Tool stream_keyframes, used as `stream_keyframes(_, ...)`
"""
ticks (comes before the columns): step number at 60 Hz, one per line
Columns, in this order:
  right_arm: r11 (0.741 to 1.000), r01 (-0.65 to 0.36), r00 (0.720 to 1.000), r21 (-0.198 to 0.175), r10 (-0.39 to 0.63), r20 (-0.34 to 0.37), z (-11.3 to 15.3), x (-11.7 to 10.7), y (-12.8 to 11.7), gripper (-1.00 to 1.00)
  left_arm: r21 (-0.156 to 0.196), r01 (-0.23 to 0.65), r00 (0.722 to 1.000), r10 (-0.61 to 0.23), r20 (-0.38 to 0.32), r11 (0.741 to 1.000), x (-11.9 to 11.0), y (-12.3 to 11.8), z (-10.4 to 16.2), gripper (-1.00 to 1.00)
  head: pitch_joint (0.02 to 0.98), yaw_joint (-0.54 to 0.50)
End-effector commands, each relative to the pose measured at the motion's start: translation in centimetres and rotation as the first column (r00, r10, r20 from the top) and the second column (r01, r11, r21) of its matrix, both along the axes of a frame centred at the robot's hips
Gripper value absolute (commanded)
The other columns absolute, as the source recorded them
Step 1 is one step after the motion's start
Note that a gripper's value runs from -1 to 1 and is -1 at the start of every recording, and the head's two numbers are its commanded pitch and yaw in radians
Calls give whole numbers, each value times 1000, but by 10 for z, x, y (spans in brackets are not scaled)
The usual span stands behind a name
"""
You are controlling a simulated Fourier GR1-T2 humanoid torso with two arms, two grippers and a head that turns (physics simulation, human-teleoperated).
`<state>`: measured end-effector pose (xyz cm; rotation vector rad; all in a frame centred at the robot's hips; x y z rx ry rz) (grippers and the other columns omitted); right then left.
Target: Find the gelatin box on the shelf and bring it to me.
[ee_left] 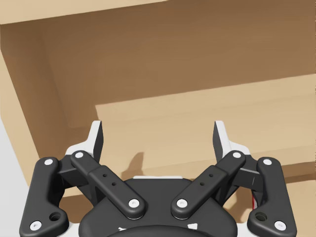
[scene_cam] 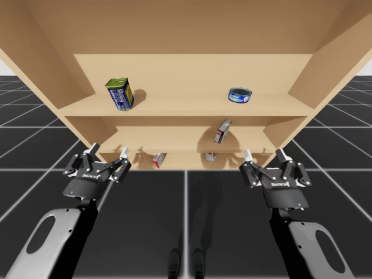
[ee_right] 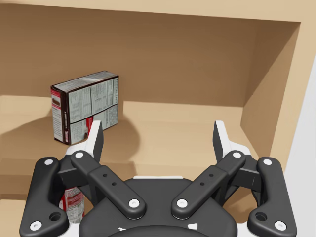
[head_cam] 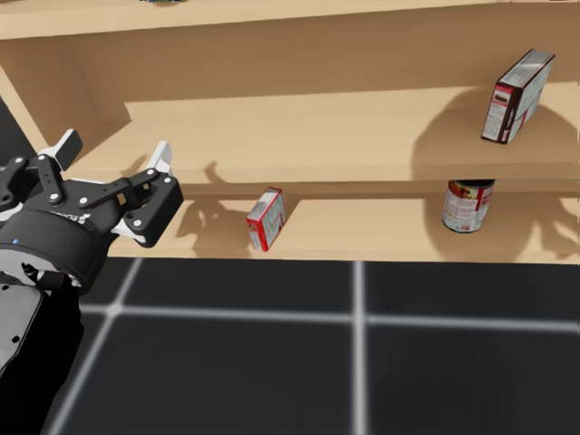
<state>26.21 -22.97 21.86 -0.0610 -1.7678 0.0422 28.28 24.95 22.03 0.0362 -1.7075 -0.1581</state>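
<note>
left hand (scene_cam: 108, 151) and right hand (scene_cam: 264, 154) were spread wide, empty; the small red box (head_cam: 265, 218) stood tilted on the lowest board of the shelf (scene_cam: 186, 104).

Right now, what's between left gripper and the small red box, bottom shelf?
Nothing. High view: bare bottom shelf from my left gripper to the small red-and-white box.

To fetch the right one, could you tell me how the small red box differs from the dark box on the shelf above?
The small red box is clearly smaller than the dark box. The small red box is red and white; the dark box is dark with a grey printed side. The small red box stands on the lowest shelf, the dark box one level higher, further right. Both are rectangular and stand tilted.
</note>
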Motion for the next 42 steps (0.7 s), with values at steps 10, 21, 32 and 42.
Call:
stream_keyframes(10, 1000, -3, 1000, -24, 3, -6, -3, 1, 3, -1000, -36, 49, 999, -49, 10, 998, -11, -10, 8, -1000, 795, 209)
stream_keyframes(21, 999, -3, 1000, -32, 2, -9, -5, 2, 3, -1000, -113, 121, 990, -128, -54, 986, -29, -23, 23, -1000, 790, 209)
stream_keyframes(32, 1000, 2, 1000, -31, -2, -8, -5, 1, 1, -1000, -103, 105, 986, -117, -122, 989, -50, -36, 15, -1000, 781, 202)
stream_keyframes(42, 999, 8, 1000, -38, -8, 0, -4, 1, 0, -1000, -91, 130, 973, -144, -180, 987, -59, -47, -5, -1000, 780, 204)
